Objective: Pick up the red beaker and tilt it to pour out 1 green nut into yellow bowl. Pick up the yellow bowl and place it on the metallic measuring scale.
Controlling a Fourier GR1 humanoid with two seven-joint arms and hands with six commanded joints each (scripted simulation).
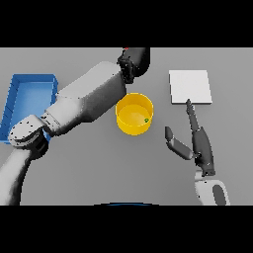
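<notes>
The yellow bowl (134, 114) stands at the table's middle with one green nut (146, 119) lying inside near its right wall. My left arm reaches over it from the lower left, and my left hand (133, 63) is at the far edge behind the bowl. Only a sliver of red, the red beaker (127, 49), shows at the top of that hand; the hand hides the rest. My right hand (197, 141) rests to the right of the bowl, open, fingers straight and pointing toward the metallic measuring scale (190, 87), a pale square plate at the far right.
A blue tray (20, 94) lies along the left side of the table, partly covered by my left arm's elbow.
</notes>
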